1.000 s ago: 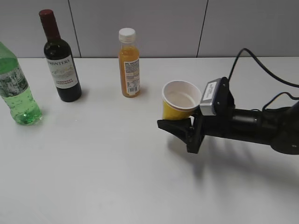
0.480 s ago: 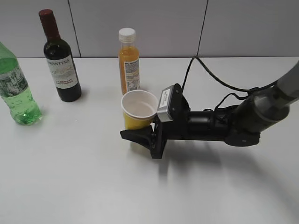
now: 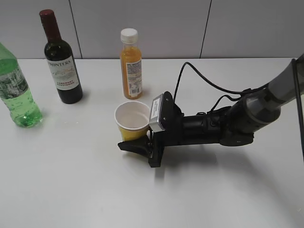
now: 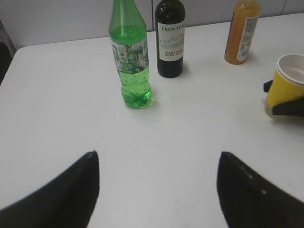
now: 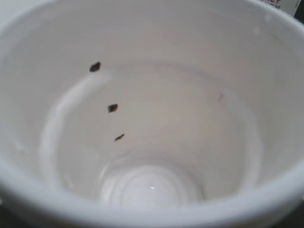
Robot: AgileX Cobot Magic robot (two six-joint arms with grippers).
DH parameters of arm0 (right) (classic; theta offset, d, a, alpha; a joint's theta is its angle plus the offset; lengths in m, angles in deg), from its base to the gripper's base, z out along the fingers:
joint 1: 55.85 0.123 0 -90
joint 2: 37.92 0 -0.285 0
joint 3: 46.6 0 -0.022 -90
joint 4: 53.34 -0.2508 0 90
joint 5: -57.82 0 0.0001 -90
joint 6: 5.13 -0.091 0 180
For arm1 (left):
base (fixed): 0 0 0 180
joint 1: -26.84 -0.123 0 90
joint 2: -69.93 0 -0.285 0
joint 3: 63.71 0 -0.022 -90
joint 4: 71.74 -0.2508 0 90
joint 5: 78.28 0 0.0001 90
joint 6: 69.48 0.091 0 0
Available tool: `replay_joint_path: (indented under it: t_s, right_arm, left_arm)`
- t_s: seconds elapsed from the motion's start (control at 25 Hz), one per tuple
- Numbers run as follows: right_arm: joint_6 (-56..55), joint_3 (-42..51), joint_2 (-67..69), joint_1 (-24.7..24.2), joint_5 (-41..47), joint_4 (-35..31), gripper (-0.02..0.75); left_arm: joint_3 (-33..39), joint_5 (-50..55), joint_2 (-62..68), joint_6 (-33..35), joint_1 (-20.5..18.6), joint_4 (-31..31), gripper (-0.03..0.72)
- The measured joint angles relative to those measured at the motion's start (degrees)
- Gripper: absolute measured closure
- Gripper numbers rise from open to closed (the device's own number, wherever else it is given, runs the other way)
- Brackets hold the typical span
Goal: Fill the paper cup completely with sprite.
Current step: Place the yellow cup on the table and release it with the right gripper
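Observation:
The yellow paper cup (image 3: 131,121) stands upright in front of the orange juice bottle, with my right gripper (image 3: 133,135) shut on its lower wall. One black finger (image 3: 135,145) shows in front of it and the other is hidden behind. I cannot tell whether its base touches the table. The cup's white inside (image 5: 152,118) fills the right wrist view, dry with a few dark specks. The sprite (image 3: 17,95) is in a green bottle at the far left, also seen in the left wrist view (image 4: 131,61). My left gripper (image 4: 158,155) hangs open above bare table, well short of that bottle. The cup (image 4: 287,81) sits at its right edge.
A dark wine bottle (image 3: 62,62) and an orange juice bottle (image 3: 131,66) with a white cap stand along the back, near the grey wall. The right arm and its cable (image 3: 209,85) stretch across the table's right half. The white table (image 3: 76,180) is bare in front.
My right gripper has carried the cup leftward and lower, from right of centre to just in front of the orange juice bottle. The bottles have not moved.

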Motion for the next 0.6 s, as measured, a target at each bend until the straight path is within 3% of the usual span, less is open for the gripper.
replay_joint_path:
  t_s: [0.4, 0.6]
  right_arm:
    - [-2.9, -0.1, 3.1, 0.0, -1.3, 0.1, 0.272]
    - [-2.9, -0.1, 3.1, 0.0, -1.3, -0.1, 0.079]
  left_arm:
    - [0.0, 0.0, 0.0, 0.0, 0.0, 0.0, 0.1]
    - [0.0, 0.0, 0.0, 0.0, 0.0, 0.0, 0.1]
